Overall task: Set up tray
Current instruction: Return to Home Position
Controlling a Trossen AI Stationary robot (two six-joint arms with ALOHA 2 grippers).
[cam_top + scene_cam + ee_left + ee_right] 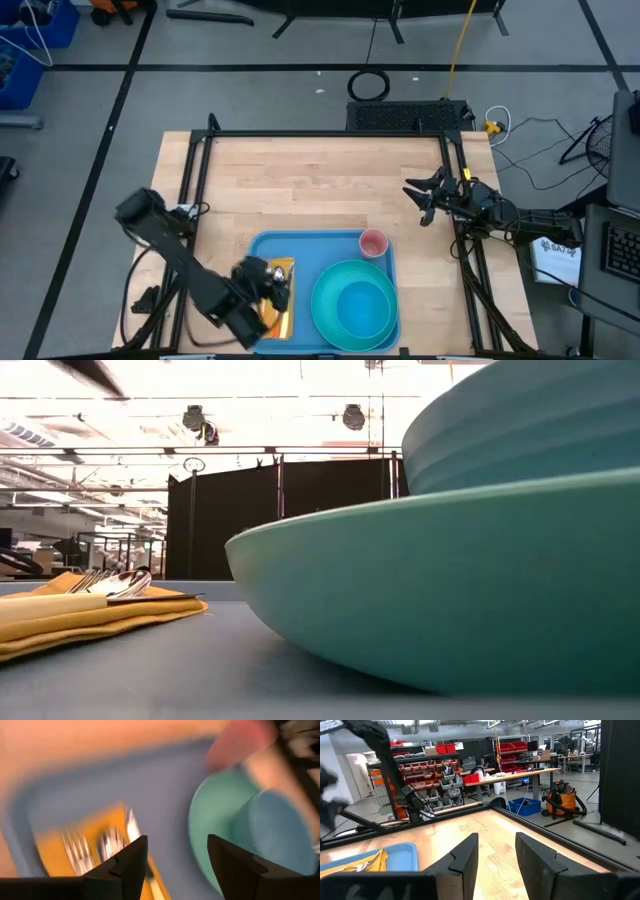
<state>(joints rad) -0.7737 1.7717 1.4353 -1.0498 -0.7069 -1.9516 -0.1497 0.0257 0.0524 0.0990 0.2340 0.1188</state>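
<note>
We saw a wooden table (320, 180) in a workshop. The light-blue tray (300, 255) held plate (322, 285), cup (373, 243) and napkin (286, 318). The left gripper (177, 842) above it and the right gripper (496, 840) aside stood released.

Overhead, low, wrist views; shared tray (303, 256)

A light-blue tray (300, 255) sits on a pale, blond wood-grain surface (300, 180) edged by black rails (330, 133). On it are a teal plate (325, 290), a bluer bowl (362, 310), a pink cup (373, 243), a yellow-orange napkin (283, 322) and shiny silver cutlery (125, 582).
</note>
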